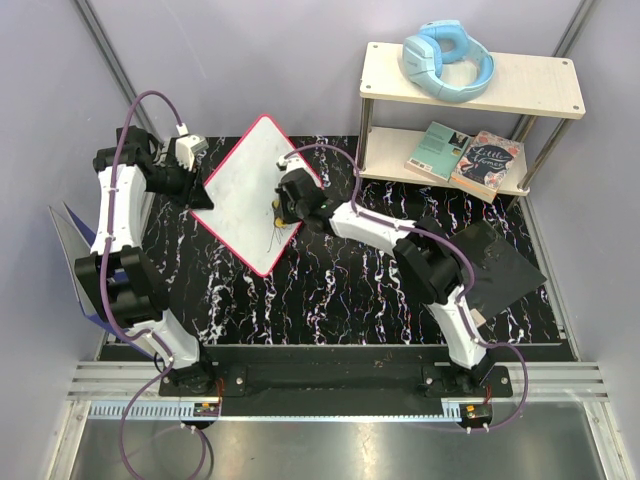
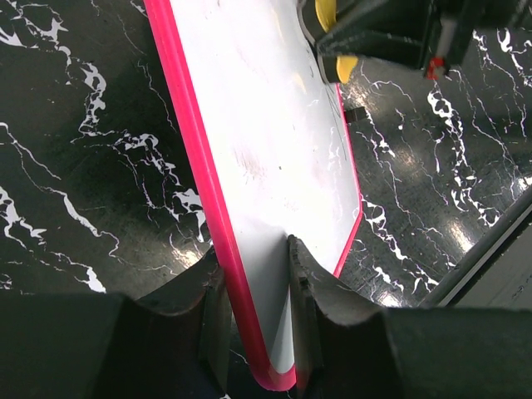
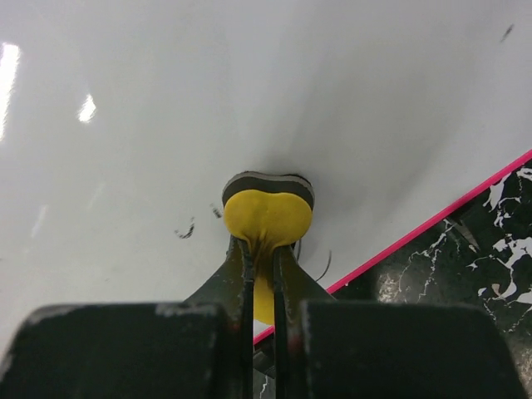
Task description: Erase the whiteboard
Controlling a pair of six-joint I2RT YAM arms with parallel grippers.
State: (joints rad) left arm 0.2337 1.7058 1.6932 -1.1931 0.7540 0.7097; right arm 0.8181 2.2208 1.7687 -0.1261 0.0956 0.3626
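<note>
While the left gripper (image 2: 258, 264) is clamped on the whiteboard (image 1: 245, 185) at one rounded corner, a finger on either face just inside the red-pink rim, we see the board turned like a diamond over the left-centre of the black marbled table (image 1: 330, 290). It looks tilted in the left wrist view, though we cannot tell whether its far corner touches the table.

The right gripper (image 3: 262, 249) is squeezed tight on a yellow eraser (image 3: 268, 218), whose dark felt face presses on the white surface near the board's right edge. A few dark strokes (image 3: 184, 231) show just beside the eraser (most of the surface looks blank, with faint smears).

A blue-grey folder (image 1: 75, 240) lies at far left and a black pad (image 1: 500, 265) at right. A shelf (image 1: 540, 85) behind holds blue headphones (image 1: 448, 58) and two books (image 1: 465, 158).
</note>
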